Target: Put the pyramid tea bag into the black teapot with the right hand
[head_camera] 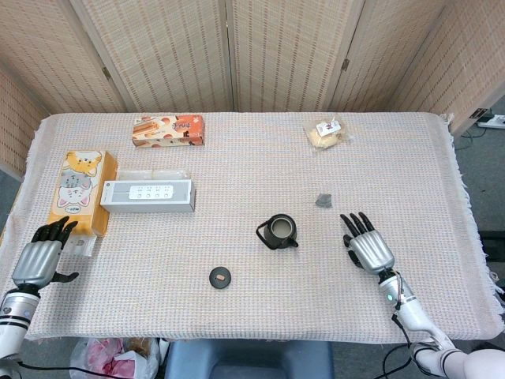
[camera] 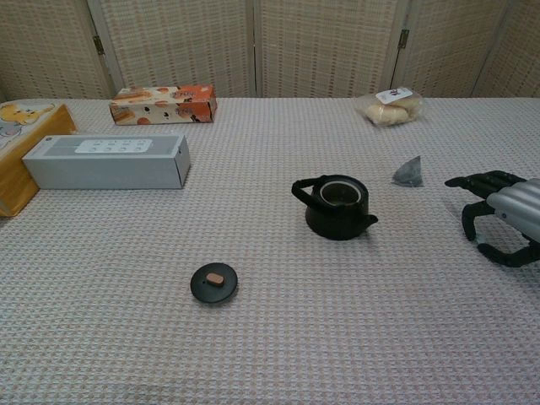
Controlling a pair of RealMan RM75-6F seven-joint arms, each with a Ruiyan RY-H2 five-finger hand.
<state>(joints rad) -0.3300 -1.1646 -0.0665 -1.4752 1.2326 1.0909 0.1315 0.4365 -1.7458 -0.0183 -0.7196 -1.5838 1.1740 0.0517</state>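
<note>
The right hand point(head_camera: 369, 249) rests on the counter point(head_camera: 237, 166) near its front right part, palm down, its thumb and a finger pinching the tea bag's small tag. In the chest view the same hand point(camera: 504, 215) shows at the right edge, fingers curved downward to the cloth.

The tea bag point(head_camera: 323, 200) lies on the counter, a small grey pyramid, beyond the right hand and apart from it. From the chest view the tea bag point(camera: 408, 171) stands just right of and behind the teapot point(camera: 335, 207), not touching it. The teapot point(head_camera: 278, 231) sits near the middle of the counter, upright and uncovered, its spout pointing toward the right hand's side and its handle on the opposite side. Its lid point(head_camera: 220, 277) lies flat on the cloth in front of and left of the pot, well apart from it, knob up.

The left hand point(head_camera: 41, 257) hovers at the counter's left front edge, fingers spread, nothing in it, just in front of a yellow box point(head_camera: 79, 189) printed with cats. A long white box point(head_camera: 148, 195) lies beside the yellow one. An orange snack box point(head_camera: 168, 130) sits toward the back left, and a clear bag of buns point(head_camera: 326, 133) toward the back right.
</note>
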